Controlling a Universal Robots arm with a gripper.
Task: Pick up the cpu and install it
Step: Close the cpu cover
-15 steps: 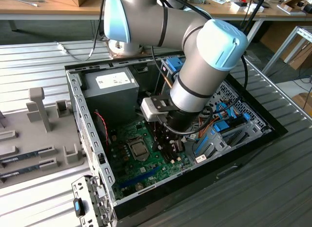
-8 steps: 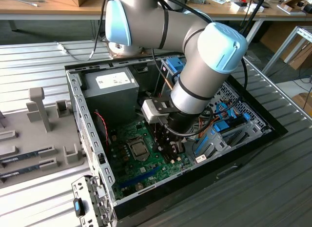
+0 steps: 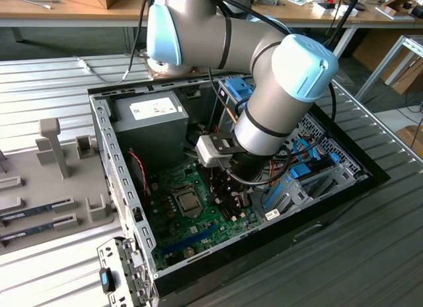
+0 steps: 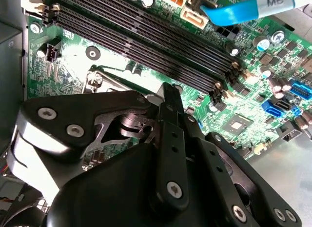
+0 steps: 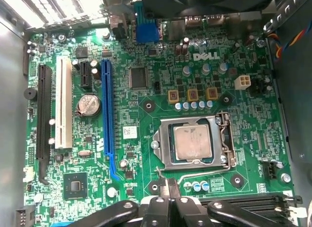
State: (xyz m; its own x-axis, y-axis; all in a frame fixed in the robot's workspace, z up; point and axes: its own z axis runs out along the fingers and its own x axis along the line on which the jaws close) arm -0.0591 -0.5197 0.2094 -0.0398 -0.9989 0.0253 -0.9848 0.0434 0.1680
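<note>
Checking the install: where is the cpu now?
The cpu sits inside the metal socket frame on the green board, just to the exterior view's left of the gripper.

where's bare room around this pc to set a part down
Bare ribbed table runs along the case on the exterior view's right. Inside it is crowded: arm and pincer hang over the board beside the cpu.
</note>
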